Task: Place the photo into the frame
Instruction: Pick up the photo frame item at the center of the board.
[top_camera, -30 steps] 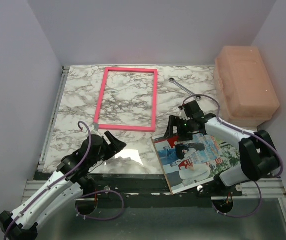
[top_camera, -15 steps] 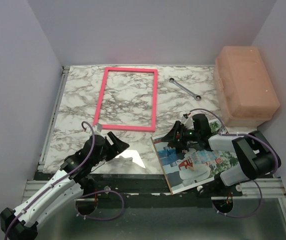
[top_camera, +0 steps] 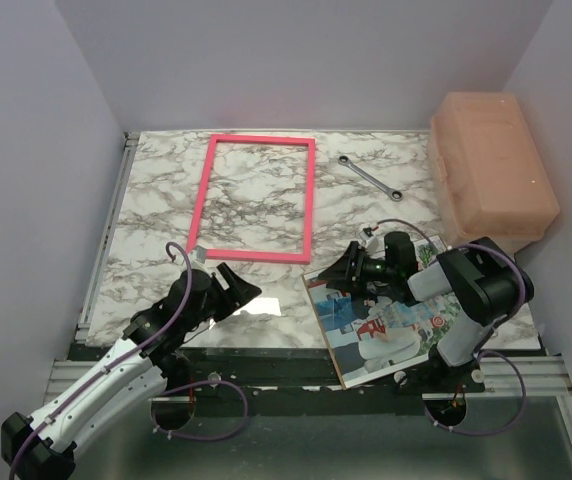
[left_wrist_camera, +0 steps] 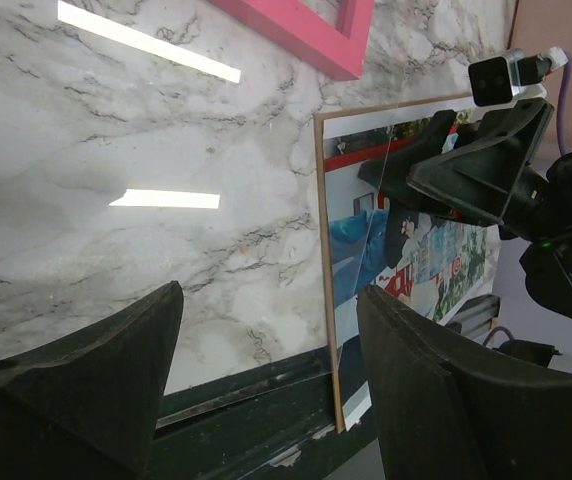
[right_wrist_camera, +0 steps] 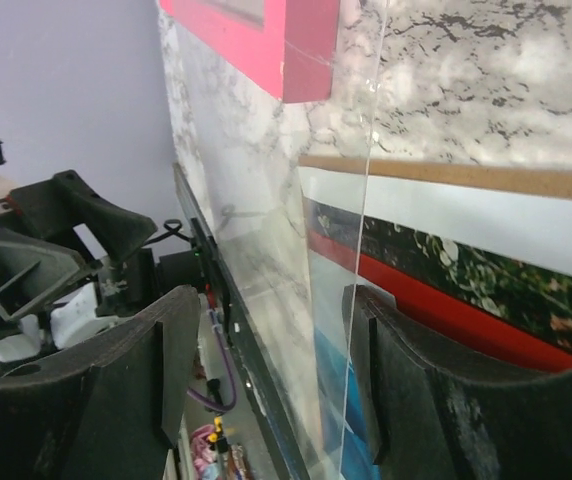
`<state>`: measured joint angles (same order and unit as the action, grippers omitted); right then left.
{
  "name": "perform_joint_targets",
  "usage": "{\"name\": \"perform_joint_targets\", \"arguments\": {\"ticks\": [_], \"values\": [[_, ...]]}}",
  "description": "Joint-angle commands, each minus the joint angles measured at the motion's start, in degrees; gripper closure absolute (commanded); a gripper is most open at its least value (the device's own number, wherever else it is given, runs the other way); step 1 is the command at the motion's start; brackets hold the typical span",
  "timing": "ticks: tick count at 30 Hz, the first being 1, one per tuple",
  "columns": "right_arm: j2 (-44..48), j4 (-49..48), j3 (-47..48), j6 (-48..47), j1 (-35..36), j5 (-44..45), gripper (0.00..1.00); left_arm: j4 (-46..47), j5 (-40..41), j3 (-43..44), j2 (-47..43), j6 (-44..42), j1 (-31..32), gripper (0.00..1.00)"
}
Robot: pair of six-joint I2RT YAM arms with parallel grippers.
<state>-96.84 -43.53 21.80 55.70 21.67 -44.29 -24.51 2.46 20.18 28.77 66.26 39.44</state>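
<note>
**A:** Where's the photo?

**B:** The photo [top_camera: 386,325] is face up, outside the frame [top_camera: 309,200]. It sits just off the frame's near right corner, skewed to it and not touching. It lies on a brown backing panel [right_wrist_camera: 486,180], whose edge shows along the photo's frame-side border.

**A:** And the frame?

**B:** Flat on the marble table [top_camera: 156,200], pink face up, with marble showing through the opening.

**A:** Grippers?

**B:** The right gripper [top_camera: 338,268] is low over the photo corner closest to the frame. Its jaws are spread wide and grip nothing. A clear pane [right_wrist_camera: 296,200] covers the photo's frame-side strip and the table on the frame's near side. The pane's edge runs between the fingers in the right wrist view. Can't tell if either finger touches it.

The left gripper [top_camera: 241,280] is on the near side of the frame's near left corner. Its jaws are also wide apart and empty, and it points toward the photo.

**A:** Anything else?

**B:** A wrench [top_camera: 369,177] lies just right of the frame's far right corner. A peach box [top_camera: 491,170] is well right of the frame.
</note>
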Motion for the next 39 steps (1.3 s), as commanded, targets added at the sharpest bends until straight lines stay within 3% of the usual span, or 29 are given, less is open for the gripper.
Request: {"name": "perform_joint_targets", "arguments": {"ticks": [1,6,11,15,21,25,30,39], "values": [[-8.45,-14.94,-2.33,4.72,-0.05,-1.33,0.34,-0.4,-1.01,-0.72,-1.25,0.43,-0.19,0.28],[-20.13,-33.91,-2.82,13.42,-0.1,-3.12,0.37,-1.9,-0.05,-0.47,-2.96,0.28,-0.33,0.28],[-28.04,-44.86,-2.69,18.67,-0.05,-3.34,0.44,-2.55,0.18,-0.23,-2.94,0.02,-0.42,0.28],[-29.59,-46.33,-2.13,19.44,0.0,-3.48,0.58,-2.69,0.18,0.25,-2.32,-0.16,-0.41,0.28],[-26.54,-42.37,-2.17,17.69,-0.01,-3.41,0.9,-2.21,0.22,0.9,-1.24,-0.51,-0.37,0.28],[-21.41,-39.86,-3.49,17.04,-0.02,-3.41,0.99,-1.77,0.53,1.45,-0.34,-1.12,-0.42,0.28],[-9.83,-26.67,-4.75,12.04,0.03,-2.06,1.0,-0.76,0.45,2.43,2.02,-2.48,-0.42,0.28],[22.37,27.57,4.48,-6.48,-0.01,12.35,1.0,-0.64,-0.17,5.46,6.56,-5.79,-0.68,0.28]]}}
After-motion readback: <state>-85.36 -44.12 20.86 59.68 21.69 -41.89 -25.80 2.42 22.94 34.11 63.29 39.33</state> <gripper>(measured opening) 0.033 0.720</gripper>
